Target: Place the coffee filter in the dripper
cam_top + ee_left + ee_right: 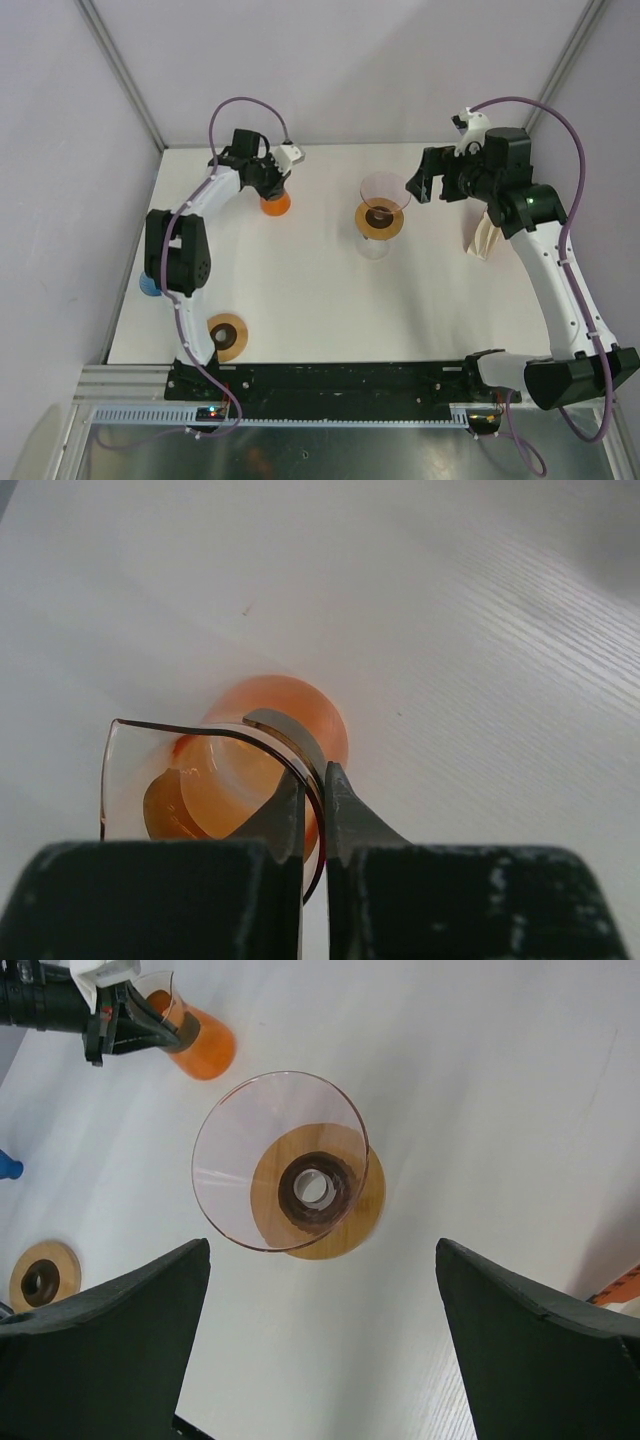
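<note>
Paper filter (pixel 485 238) not yet picked: it is seen beside the right forearm (pixel 545 255), well apart from both jaw pairs. Over the dripper (pixel 380 215) the right gripper (pixel 420 187) is held wide open (nothing gripped); the left gripper (pixel 315 780) is clamped on an orange cup (pixel 300 705) rim. Next, a reach back to the filter is probably needed.

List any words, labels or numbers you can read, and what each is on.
None can be read in any view. The dripper, the coffee filter, the orange cup and the wooden ring show no print. The rail at the arms' bases shows small lights only, nothing legible.
</note>
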Robot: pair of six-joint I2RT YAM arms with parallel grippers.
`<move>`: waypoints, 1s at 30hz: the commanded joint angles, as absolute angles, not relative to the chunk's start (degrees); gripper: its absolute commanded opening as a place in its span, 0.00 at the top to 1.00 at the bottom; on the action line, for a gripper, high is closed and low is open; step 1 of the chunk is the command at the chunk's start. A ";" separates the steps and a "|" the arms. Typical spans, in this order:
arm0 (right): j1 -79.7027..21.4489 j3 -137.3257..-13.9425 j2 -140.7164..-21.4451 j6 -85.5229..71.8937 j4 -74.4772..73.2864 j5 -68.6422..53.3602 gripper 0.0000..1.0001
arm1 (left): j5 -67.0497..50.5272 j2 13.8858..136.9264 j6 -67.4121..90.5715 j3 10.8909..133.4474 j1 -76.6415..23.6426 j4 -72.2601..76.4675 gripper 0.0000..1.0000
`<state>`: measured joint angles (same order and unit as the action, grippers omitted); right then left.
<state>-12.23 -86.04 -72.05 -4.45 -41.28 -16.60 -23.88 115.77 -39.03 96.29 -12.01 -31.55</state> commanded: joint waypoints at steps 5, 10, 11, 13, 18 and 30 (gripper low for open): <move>-12.12 -85.56 -69.83 -4.54 -39.75 -18.22 0.01 | -30.96 99.27 -37.61 83.11 -17.06 -31.79 1.00; -12.19 -85.52 -69.31 -4.89 -39.58 -19.30 0.01 | -32.19 88.56 -37.05 72.41 -23.47 -31.84 1.00; -12.25 -85.52 -69.19 -4.95 -39.52 -19.63 0.01 | -31.61 86.86 -37.16 70.17 -25.62 -31.78 1.00; -12.29 -85.52 -69.09 -5.10 -39.48 -20.29 0.01 | -29.52 83.13 -37.41 66.61 -29.67 -31.76 0.99; -12.45 -85.44 -68.96 -5.64 -39.46 -21.13 0.01 | -26.87 77.09 -37.83 60.25 -37.70 -31.81 0.98; -12.74 -85.41 -68.41 -5.89 -39.76 -21.16 0.01 | -28.10 74.72 -45.32 54.36 -47.81 -36.62 0.96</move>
